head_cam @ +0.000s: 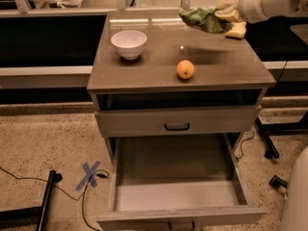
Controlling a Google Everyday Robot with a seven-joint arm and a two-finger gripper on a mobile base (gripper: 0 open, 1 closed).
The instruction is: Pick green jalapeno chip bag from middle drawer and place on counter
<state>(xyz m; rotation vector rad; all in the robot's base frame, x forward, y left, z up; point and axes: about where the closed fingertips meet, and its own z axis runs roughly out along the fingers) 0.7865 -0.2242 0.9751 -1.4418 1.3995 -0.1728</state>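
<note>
The tool (225, 19), up over the desk's (144, 76) far right corner, had pale cream fingers (230, 6), yellowish and soft-edged, with a flatter cream piece beneath them. Behind it the arm (269, 1) was a thick white cylinder, smooth and faintly glossy, with no markings to be made out. At the lower right edge showed a rounded white shell (296, 196) of the body, plain and smooth.

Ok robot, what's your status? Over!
Hand above counter, back right, letting go of green jalapeno chip bag; bag in the air. Middle drawer open below. Orange and white bowl on counter, apart from bag.
</note>
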